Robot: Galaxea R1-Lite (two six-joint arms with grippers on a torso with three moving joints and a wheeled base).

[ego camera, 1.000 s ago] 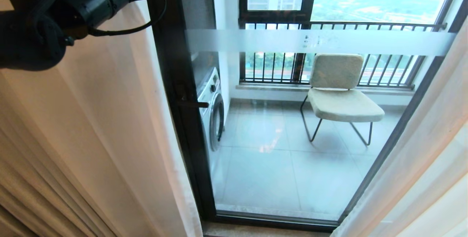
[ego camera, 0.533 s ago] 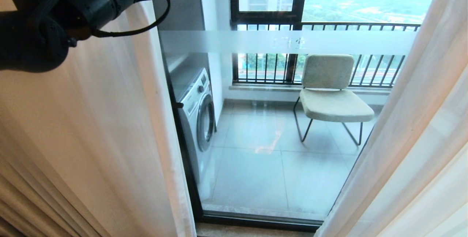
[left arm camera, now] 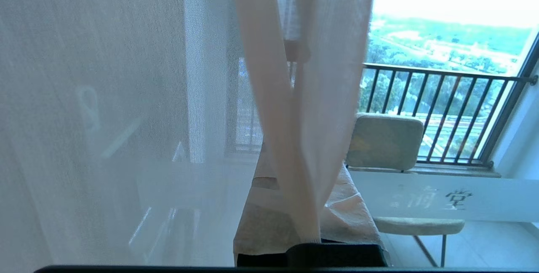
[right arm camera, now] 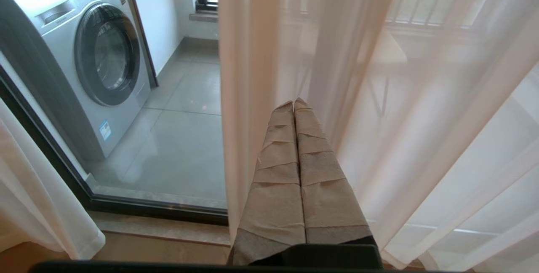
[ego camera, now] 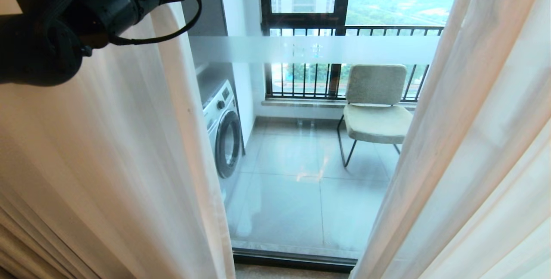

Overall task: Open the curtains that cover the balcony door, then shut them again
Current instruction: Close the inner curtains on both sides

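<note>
The curtains are pinched by the left gripper, seemingly for drawing across the balcony door; the right gripper is pressed together, idle.

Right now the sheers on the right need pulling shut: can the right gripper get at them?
Probably yes: the shut right gripper points straight at the sheer curtain, with nothing between them.
</note>
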